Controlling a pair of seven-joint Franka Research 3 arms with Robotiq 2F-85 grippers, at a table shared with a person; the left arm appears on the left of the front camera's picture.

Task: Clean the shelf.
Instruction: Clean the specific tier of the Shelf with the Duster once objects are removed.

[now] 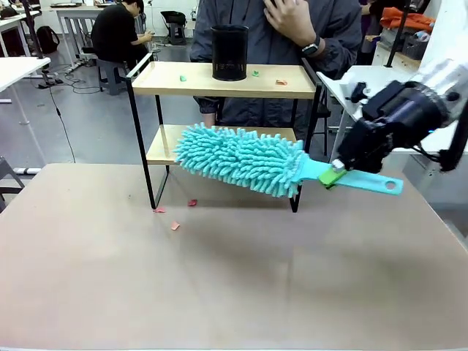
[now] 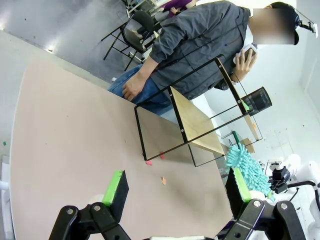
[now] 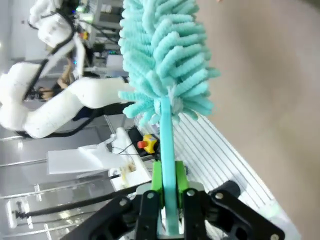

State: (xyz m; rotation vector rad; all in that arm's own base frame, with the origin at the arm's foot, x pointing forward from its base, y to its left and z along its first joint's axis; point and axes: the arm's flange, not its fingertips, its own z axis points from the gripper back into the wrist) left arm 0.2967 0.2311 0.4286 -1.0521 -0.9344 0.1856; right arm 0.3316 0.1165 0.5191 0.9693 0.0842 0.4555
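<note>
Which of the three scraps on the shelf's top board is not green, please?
The reddish scrap at the right end of the top board, right of the black cup; the left scrap and the middle scrap are green.

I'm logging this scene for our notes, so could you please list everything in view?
shelf: one, light wood boards on a black frame, far side of the table
cup: one, black mesh, on the top board
duster: one, turquoise, in front of the lower board
board scraps: three, two green and one red, on the top board
table scraps: three, reddish, by the shelf's left legs
table: one, beige
person: one, grey jacket, behind the shelf
left gripper: open, above the table
right gripper: shut on the duster's handle
</note>
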